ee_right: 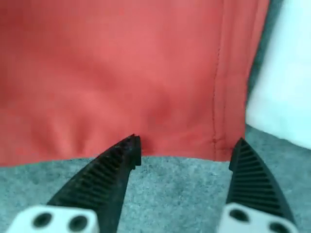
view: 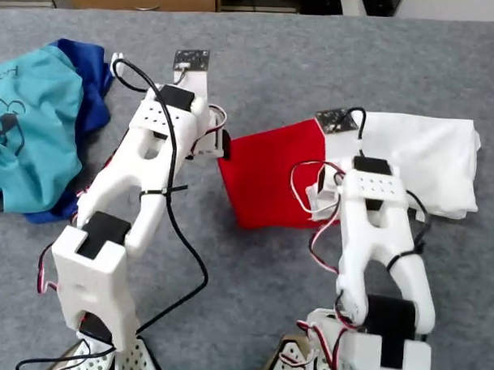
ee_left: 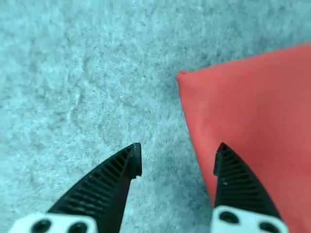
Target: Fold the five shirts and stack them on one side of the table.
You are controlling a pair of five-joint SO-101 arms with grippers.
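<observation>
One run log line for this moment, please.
left gripper: open, red shirt edge | right gripper: open, its hem | white shirt: adjacent | teal shirt: on blue shirt

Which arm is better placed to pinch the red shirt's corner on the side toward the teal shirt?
Left. The left gripper, open, straddles the edge of the red shirt just short of that corner; the right gripper sits at the hem beside the white shirt.
</observation>
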